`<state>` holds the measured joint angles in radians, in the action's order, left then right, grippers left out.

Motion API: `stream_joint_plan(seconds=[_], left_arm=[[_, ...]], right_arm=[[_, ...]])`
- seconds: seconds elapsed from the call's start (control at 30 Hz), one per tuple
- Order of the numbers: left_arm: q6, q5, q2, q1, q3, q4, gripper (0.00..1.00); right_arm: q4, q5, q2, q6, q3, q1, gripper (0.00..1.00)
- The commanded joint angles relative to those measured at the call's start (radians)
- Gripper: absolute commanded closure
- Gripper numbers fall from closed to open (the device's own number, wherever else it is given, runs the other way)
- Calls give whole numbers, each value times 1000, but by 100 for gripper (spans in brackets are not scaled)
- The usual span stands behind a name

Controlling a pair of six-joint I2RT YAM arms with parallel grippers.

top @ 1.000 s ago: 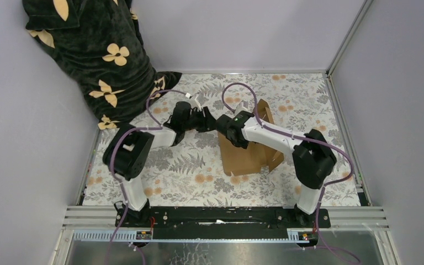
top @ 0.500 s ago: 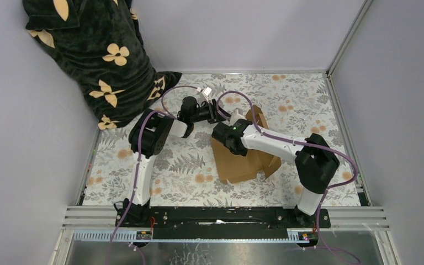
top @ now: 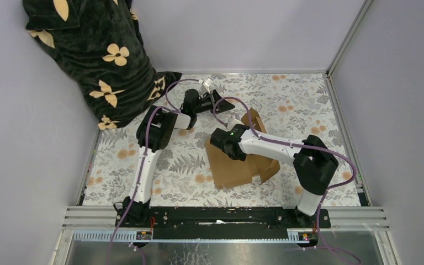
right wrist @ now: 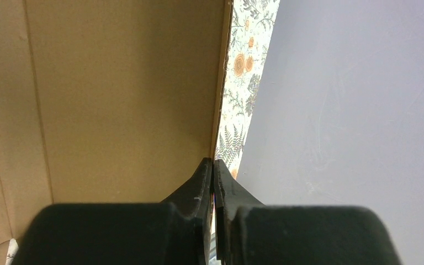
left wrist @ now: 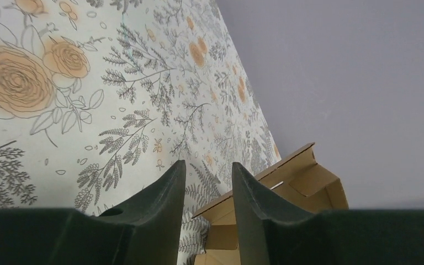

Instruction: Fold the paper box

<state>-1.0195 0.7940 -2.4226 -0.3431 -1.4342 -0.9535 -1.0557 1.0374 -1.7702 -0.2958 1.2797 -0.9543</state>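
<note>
The paper box (top: pixel 242 165) is plain brown cardboard, partly folded, lying mid-table right of centre. My right gripper (top: pixel 221 144) is over its left part. In the right wrist view its jaws (right wrist: pixel 213 161) are pressed together on the edge of a broad box panel (right wrist: pixel 116 99). My left gripper (top: pixel 231 103) reaches toward the back of the table, just beyond the box's far corner. It is open (left wrist: pixel 208 171) with nothing between its fingers. Past them the box's raised wall and inner flaps (left wrist: pixel 309 176) show.
A dark cloth with pale flowers (top: pixel 88 49) hangs over the back left corner. Grey walls close the table in on three sides. A metal rail (top: pixel 226 215) runs along the near edge. The table cover (top: pixel 309 99) is floral.
The left arm stretched out toward the back and its gripper swung away past the box's far corner. The right gripper moved left and the box panel came lower and leftward with it.
</note>
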Motion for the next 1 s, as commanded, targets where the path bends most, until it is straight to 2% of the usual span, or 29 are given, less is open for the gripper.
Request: stream_joint_plan(seconds=[0.0, 0.1, 0.43, 0.67, 0.97], left_arm=[[49, 29, -17, -37, -45, 58, 58], [95, 24, -23, -57, -45, 106, 58], [129, 32, -59, -89, -41, 116, 58], [116, 49, -24, -91, 37, 22, 58], [64, 71, 15, -96, 133, -195, 58]], right_arm=[[-23, 18, -14, -16, 30, -15, 94], [-39, 31, -20, -17, 47, -21, 94], [-73, 56, -44, -31, 86, -41, 94], [-60, 63, -47, -29, 70, -41, 94], [-63, 67, -39, -33, 69, -43, 94]])
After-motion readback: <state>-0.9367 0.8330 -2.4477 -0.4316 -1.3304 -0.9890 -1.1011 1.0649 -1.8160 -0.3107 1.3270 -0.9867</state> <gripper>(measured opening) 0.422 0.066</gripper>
